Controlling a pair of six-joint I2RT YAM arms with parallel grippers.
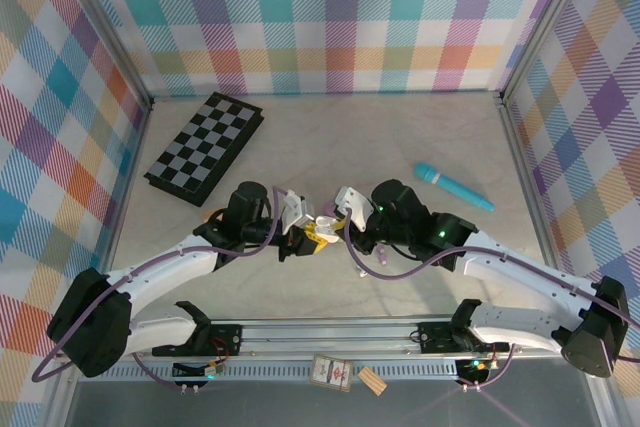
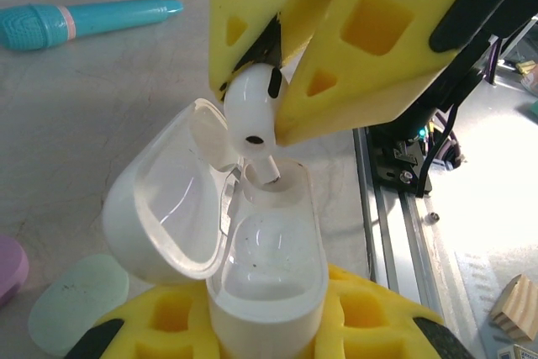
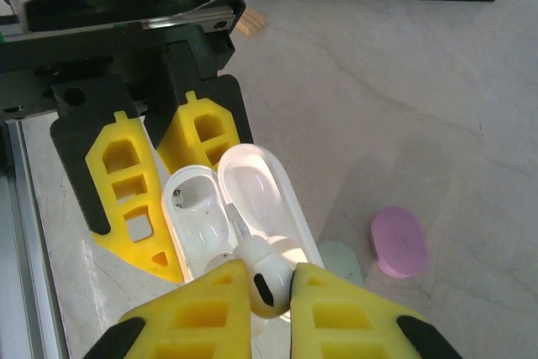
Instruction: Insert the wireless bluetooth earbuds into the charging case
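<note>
Left gripper (image 2: pixel 265 319) clamps the open case (image 3: pixel 198 208); right gripper (image 3: pixel 271 293) clamps a white earbud (image 2: pixel 252 111) above its socket, not yet seated.

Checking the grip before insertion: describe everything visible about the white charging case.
The white charging case is glossy, pebble-like plastic, its lid hinged open to one side, earbud sockets exposed. The left gripper's yellow pads clamp its lower end. A white earbud, pinched by the right gripper, has its stem tip at one socket's mouth.
</note>
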